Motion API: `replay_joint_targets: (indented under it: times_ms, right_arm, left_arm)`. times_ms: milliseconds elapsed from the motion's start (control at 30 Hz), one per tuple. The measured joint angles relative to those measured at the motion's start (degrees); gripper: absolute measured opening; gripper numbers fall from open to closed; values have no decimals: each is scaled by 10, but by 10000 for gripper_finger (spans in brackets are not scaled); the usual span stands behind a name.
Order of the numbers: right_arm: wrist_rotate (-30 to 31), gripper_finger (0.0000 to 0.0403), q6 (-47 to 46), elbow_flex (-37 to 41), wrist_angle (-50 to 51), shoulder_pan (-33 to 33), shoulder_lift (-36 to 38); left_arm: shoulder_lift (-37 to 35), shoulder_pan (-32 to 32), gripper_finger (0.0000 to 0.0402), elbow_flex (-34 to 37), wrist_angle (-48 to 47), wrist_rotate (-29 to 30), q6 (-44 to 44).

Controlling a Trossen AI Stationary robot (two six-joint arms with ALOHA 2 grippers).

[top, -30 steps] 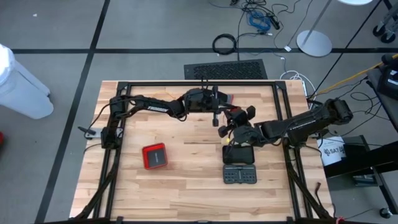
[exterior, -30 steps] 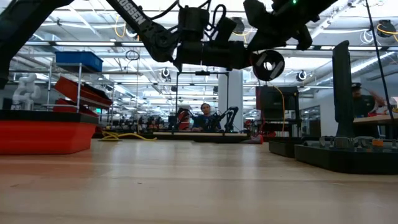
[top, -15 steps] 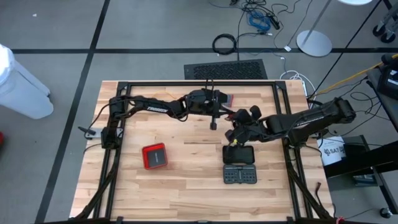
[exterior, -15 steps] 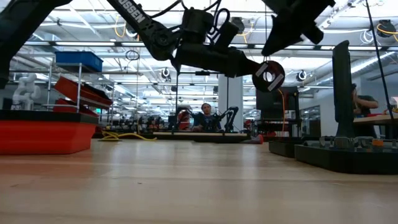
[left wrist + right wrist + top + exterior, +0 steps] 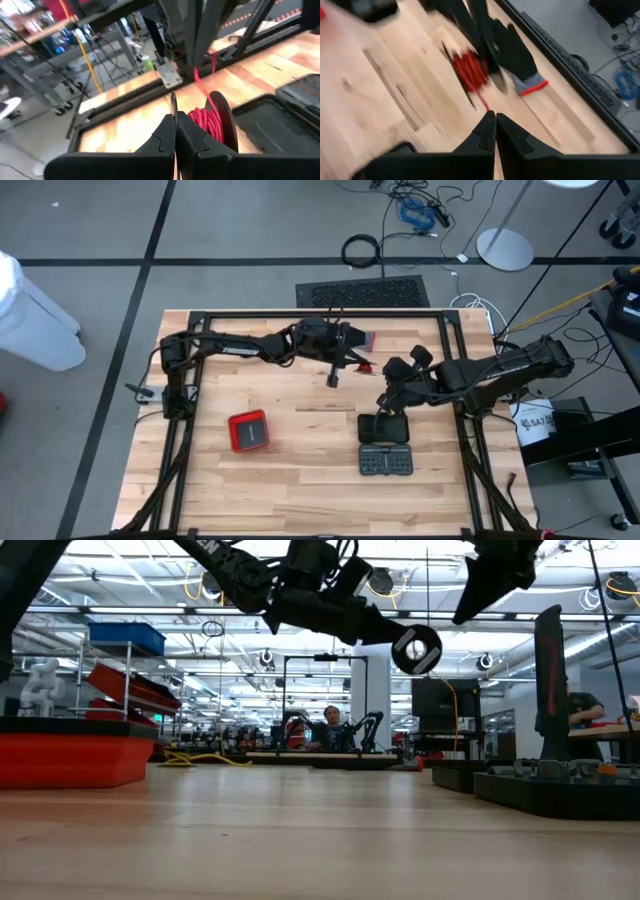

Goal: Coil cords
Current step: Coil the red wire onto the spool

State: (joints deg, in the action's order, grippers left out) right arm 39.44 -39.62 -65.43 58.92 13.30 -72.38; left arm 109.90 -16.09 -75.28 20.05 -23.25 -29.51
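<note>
One red cord spool (image 5: 212, 120); one glove (image 5: 512, 50); two cases (image 5: 384, 427)

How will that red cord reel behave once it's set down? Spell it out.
The red cord reel, pinched by the shut left claw, looks light: it hangs in the air from one thin edge. Its round flanges would probably let it roll. The loose tail seems floppy and could snag.

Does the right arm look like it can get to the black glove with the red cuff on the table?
Probably yes. The black glove with the red cuff lies just ahead of the shut right gripper. But the left gripper, holding a red cord coil, hangs nearly in between.
</note>
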Motion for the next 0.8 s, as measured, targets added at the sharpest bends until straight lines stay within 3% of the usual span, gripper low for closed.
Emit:
replay_joint_targets:
  times_ms: [567,800]
  right_arm:
    - [-4,24,-7,4,22,23,-3]
    - [6,25,-119,75,23,88,-4]
  left_arm:
    - [-24,-4,0,0,-50,-70,5]
    - [-24,-25,0,0,-20,-89,38]
